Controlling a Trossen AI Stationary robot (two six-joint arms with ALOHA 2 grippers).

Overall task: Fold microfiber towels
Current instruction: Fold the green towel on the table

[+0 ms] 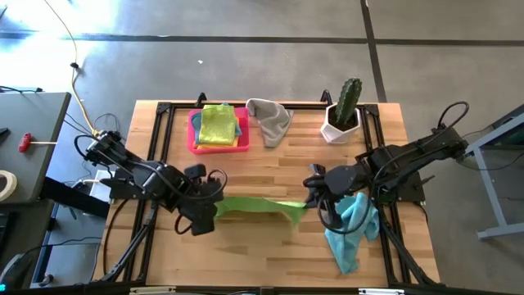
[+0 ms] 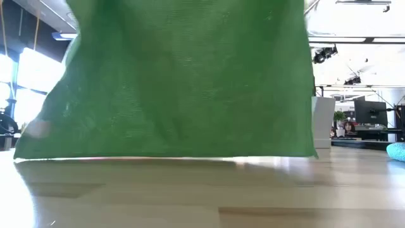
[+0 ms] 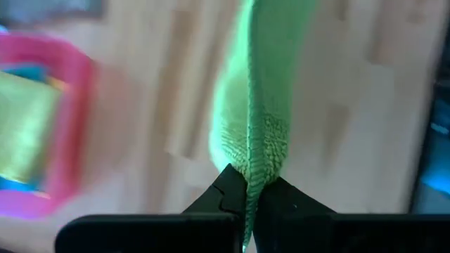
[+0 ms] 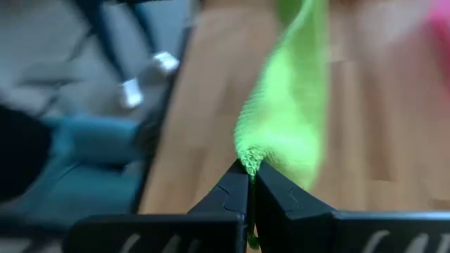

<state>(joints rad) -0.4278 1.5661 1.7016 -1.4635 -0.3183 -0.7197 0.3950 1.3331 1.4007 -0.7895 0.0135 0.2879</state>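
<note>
From above, the green towel (image 1: 260, 206) is strung out between the two arms over the front half of the desk (image 1: 278, 164), the left gripper (image 1: 206, 211) pinching one end and the right gripper (image 1: 313, 195) the other, and it sags in the middle, so this looks like a light, limp cloth that will drape wherever it is let down; the corners look like the sensible places to hold it. Around it: a pink tray (image 1: 196, 141) at the back carrying a yellow towel (image 1: 219, 124) over a blue one, a grey towel (image 1: 270, 120) crumpled just beside the tray, a potted cactus (image 1: 343, 113) further along the back edge, and a light blue towel (image 1: 350, 225) heaped under the right arm, near enough that I'd guess it could get dragged. Down at desk level, the green towel hangs like a curtain across most of the picture, its lower hem right at the wood, whether touching I can't say. On the left wrist view, the jaws are clamped tight on a bunched green edge, the pink tray blurred beyond. On the right wrist view, same story: jaws shut on a gathered green corner, bare wood beneath. The lay-down patch looks free.
</note>
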